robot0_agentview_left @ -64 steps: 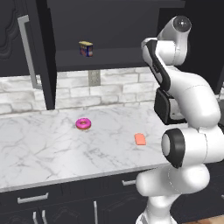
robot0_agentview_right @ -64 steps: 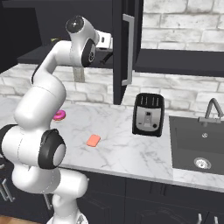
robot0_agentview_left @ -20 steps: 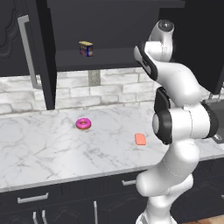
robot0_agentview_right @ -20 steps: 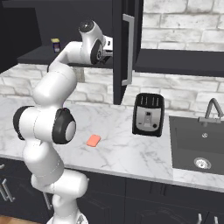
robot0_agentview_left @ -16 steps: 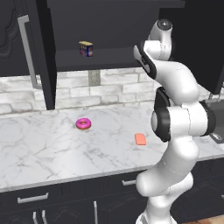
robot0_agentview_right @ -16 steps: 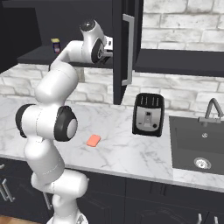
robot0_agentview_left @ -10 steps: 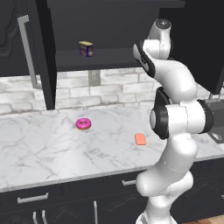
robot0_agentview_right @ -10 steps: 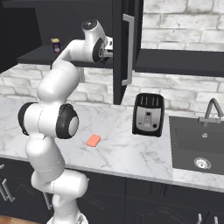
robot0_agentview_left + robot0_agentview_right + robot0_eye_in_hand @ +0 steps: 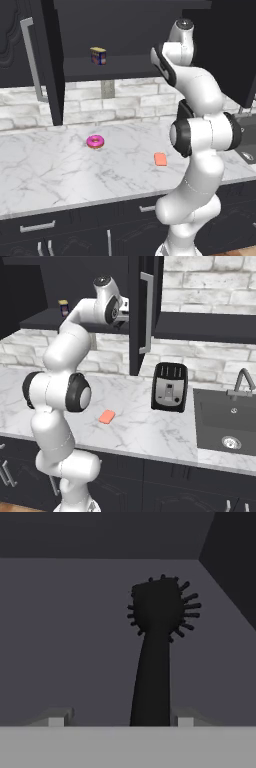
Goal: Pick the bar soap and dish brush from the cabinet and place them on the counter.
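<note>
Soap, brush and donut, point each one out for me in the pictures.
Soap (image 9: 160,159): left base view, middle of its flat top, on the counter.
Brush (image 9: 152,672): hand view, middle of its handle, below the bristled head.
Donut (image 9: 95,142): left base view, on its pink frosted ring.

Flat, even rendered light on the base views; dim, murky grey hand view, soft-edged, no glare.

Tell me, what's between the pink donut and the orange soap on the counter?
Nothing: bare counter separates the donut and soap in the left base view.
</note>
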You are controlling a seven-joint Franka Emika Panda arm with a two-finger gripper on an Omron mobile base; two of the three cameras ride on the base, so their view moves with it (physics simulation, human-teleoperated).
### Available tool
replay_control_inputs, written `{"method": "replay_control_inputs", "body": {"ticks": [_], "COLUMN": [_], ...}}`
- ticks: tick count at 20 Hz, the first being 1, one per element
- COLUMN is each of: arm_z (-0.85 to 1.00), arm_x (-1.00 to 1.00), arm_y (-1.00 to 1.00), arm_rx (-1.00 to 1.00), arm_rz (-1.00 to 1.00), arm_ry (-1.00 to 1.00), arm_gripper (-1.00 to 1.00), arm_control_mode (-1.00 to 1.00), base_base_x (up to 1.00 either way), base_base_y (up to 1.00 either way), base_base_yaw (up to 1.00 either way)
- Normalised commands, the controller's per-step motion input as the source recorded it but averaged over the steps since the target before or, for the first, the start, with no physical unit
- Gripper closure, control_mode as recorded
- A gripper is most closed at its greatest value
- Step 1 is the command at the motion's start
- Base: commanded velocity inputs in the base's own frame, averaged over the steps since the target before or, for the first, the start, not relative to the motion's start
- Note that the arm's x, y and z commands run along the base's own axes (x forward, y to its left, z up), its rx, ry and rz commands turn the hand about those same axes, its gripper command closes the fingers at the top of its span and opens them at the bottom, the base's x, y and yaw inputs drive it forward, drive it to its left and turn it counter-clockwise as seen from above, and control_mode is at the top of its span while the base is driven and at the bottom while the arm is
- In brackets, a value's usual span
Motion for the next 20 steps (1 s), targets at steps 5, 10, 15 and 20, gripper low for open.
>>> {"method": "replay_control_inputs", "body": {"ticks": [5, 10, 15, 20], "arm_z": [-0.35, -0.44, -0.37, -0.3], "arm_x": [-0.03, -0.35, -0.67, -0.8], "arm_y": [0.0, 0.0, 0.0, 0.02], "arm_rx": [0.0, 0.0, 0.0, 0.0], "arm_rz": [0.0, 0.0, 0.0, 0.01], "arm_ry": [0.0, -0.06, -0.14, -0.15], "arm_gripper": [1.0, 1.0, 1.0, 1.0], "arm_control_mode": [-1.0, -1.0, -1.0, -1.0], "base_base_x": [0.0, 0.0, 0.0, 0.0], "base_base_y": [0.0, 0.0, 0.0, 0.0], "base_base_yaw": [0.0, 0.0, 0.0, 0.0]}}
